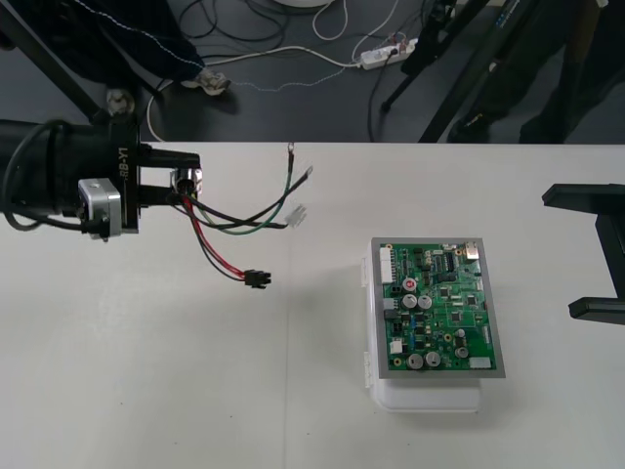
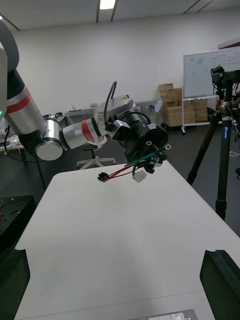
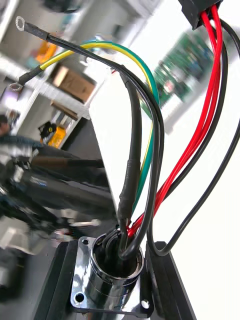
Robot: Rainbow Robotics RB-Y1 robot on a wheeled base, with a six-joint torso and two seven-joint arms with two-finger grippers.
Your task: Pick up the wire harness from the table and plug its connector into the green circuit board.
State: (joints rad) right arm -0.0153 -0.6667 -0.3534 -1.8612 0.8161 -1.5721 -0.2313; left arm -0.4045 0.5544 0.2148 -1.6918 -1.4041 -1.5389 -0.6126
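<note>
Socket [image 3: 107, 280] pinched between left gripper's [image 1: 190, 179] fingers, wires [image 3: 131, 165] trailing.
Plug [image 1: 257, 278] hangs left of board [image 1: 437, 308], apart; right gripper [image 1: 591, 252] wide open, empty, beside board.

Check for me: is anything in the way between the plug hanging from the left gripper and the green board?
Nothing visible does. The left gripper holds the harness by its socket, the plug hangs free, and the table between plug and board is bare. The right gripper sits open past the board, off that path.
</note>
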